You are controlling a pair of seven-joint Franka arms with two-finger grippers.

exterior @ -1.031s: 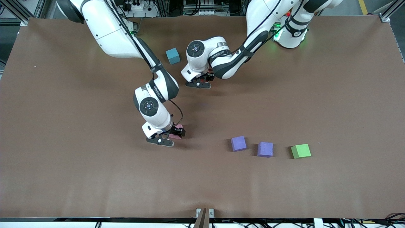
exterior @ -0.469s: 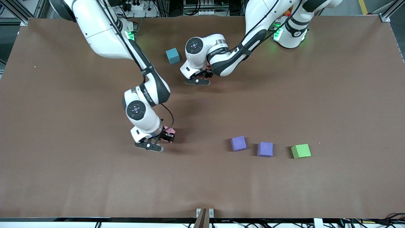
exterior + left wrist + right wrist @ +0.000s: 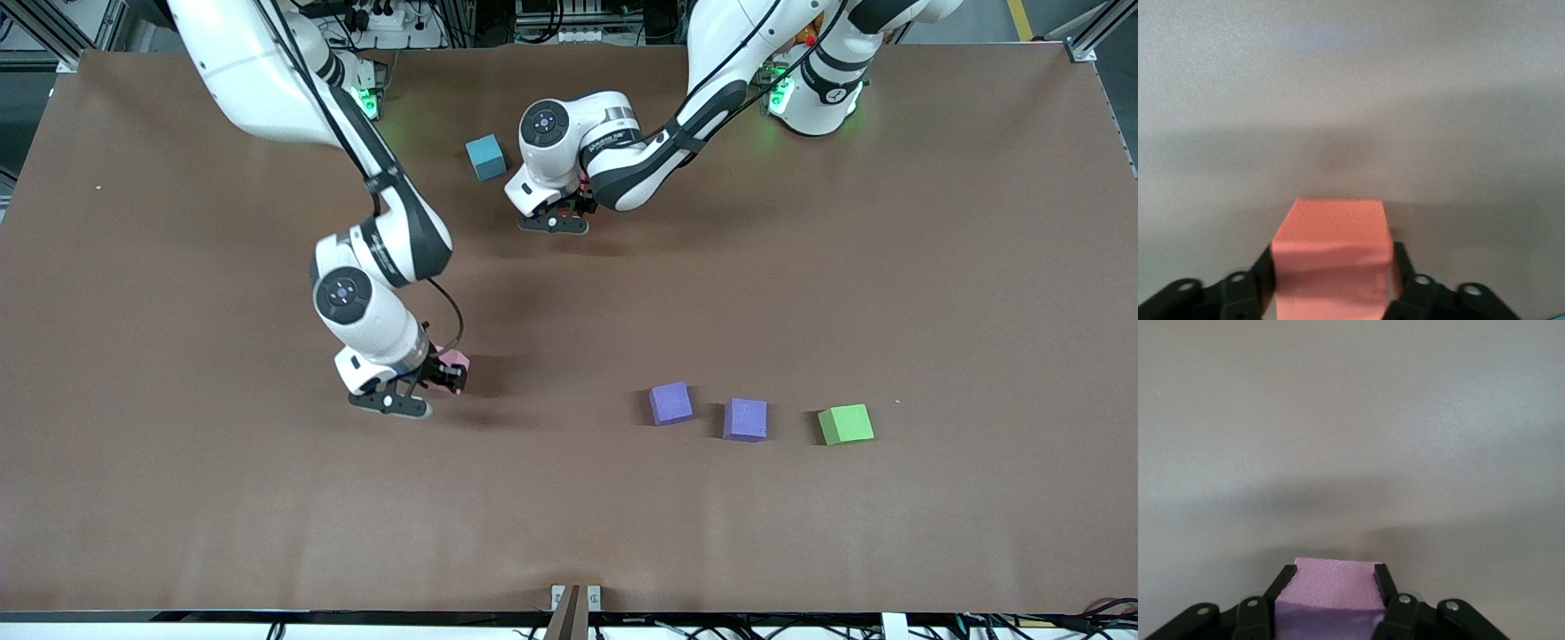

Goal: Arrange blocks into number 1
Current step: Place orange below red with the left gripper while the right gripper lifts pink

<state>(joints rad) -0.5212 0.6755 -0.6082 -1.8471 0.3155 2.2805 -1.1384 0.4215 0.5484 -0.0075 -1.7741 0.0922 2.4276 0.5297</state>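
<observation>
On the bench (image 3: 889,267), mid-span, toward the robots' bases: left gripper (image 3: 556,218), low over the surface just beside the teal block (image 3: 485,156). An orange-red block (image 3: 1331,260) sits within it. Whether it is clamped or let go cannot be told.

Toward the right arm's end, over bare bench: right gripper (image 3: 443,375), fingers (image 3: 1286,580) closed narrow on a pink block (image 3: 455,358), one on each of two facing sides.

Loose stock, nearer the front camera, in a rough row toward the left arm's end:
- purple block (image 3: 670,403)
- second purple block (image 3: 745,419), near the first but apart from it
- green block (image 3: 845,424), last in the row and apart from the rest

No other blocks are in view.

Progress, by judgement: early. No two blocks touch, and no column or stroke of a numeral 1 can be made out anywhere. The two blocks at the grippers are well apart from each other. Left to do: choose a line, set every task block along it edge to edge, and add the short top stroke if one is wanted.
</observation>
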